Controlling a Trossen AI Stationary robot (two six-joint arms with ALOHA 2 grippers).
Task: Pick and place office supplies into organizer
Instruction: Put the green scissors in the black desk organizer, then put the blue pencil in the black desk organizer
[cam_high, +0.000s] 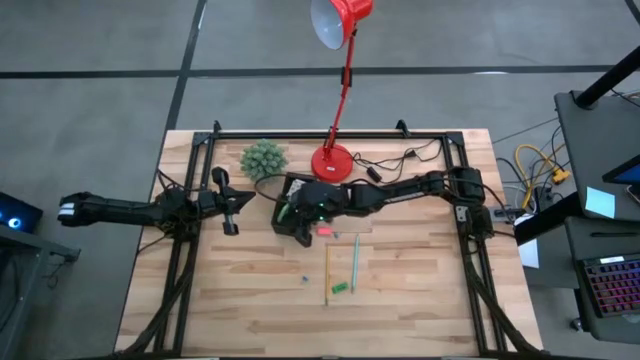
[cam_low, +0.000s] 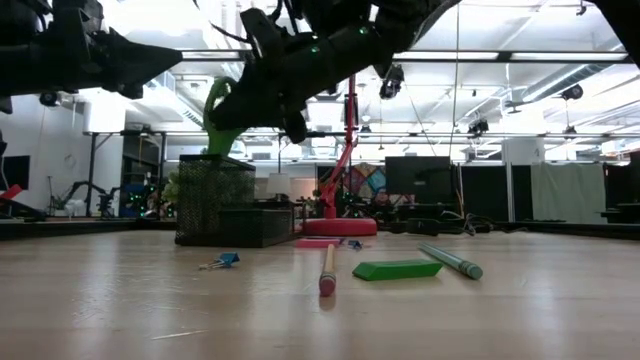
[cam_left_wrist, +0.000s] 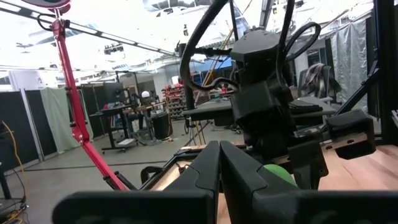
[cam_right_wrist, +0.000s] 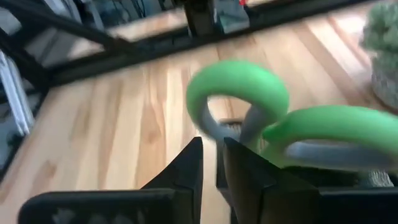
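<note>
The black mesh organizer (cam_high: 291, 188) (cam_low: 215, 200) stands on the table in front of the plant. The green-handled scissors (cam_high: 283, 212) (cam_low: 218, 112) (cam_right_wrist: 239, 87) stand handles-up over its tall compartment, blades hidden inside. My right gripper (cam_high: 298, 218) (cam_right_wrist: 211, 152) reaches in from the right, above the organizer, shut on the scissors. My left gripper (cam_high: 232, 200) (cam_left_wrist: 219, 168) waits shut, left of the organizer. The yellow pencil (cam_high: 327, 268), green pen (cam_high: 354, 262), a green piece (cam_high: 340, 288) and a pink pad (cam_high: 323, 231) lie flat on the table. My right gripper pinches the rim of one green handle ring (cam_right_wrist: 204, 127) between its two fingertips, which stand a narrow gap apart. The fingers slant down from the table's right side. The scissors hang upright, handles at the top, their lower part inside the organizer's mesh compartment (cam_low: 215, 175).
The red lamp's base (cam_high: 332, 162) and stem rise just behind the organizer, and a small green plant (cam_high: 264, 158) stands at its far left. A small blue clip (cam_high: 303, 272) (cam_low: 222, 261) lies near the pencil. Bare wood stretches toward the near edge.
</note>
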